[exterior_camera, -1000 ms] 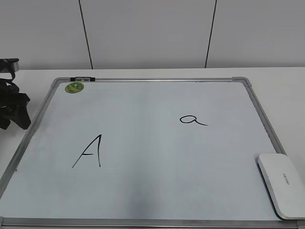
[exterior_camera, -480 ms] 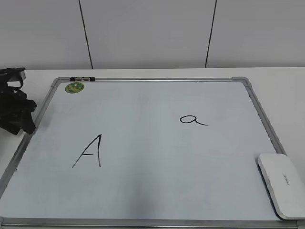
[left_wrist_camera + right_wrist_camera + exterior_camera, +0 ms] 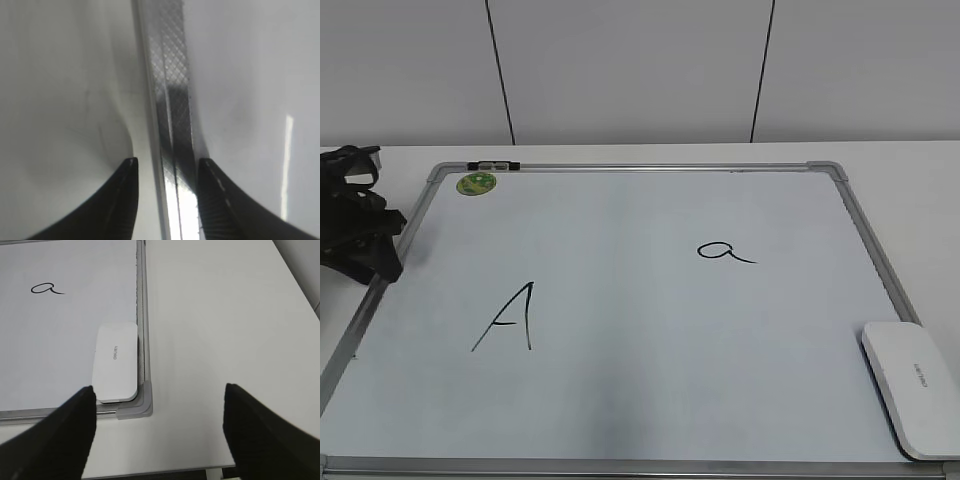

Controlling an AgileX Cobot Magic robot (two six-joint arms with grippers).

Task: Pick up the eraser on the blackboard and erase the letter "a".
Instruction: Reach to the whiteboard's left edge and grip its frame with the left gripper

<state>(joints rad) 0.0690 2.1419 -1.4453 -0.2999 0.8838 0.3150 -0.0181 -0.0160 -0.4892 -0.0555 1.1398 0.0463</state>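
The white eraser [image 3: 915,388] lies flat on the blackboard's near right corner, against the frame [image 3: 620,167]. It also shows in the right wrist view [image 3: 116,362]. The small letter "a" [image 3: 725,251] is written right of the board's middle and shows in the right wrist view [image 3: 46,288]. My right gripper [image 3: 159,390] is open wide and empty, held high over the table just right of the eraser and the board corner [image 3: 137,407]; it is out of the exterior view. My left gripper [image 3: 375,240] is open, its jaws [image 3: 167,162] straddling the board's left frame rail [image 3: 172,100].
A capital "A" [image 3: 505,318] is drawn on the board's left half. A round green sticker [image 3: 476,183] sits at the far left corner. The white table [image 3: 225,315] extends right of the board, with its front edge [image 3: 150,471] close behind my right gripper.
My left gripper has moved right, from beside the board to over its left frame rail. The eraser, the board and the letters have not moved.
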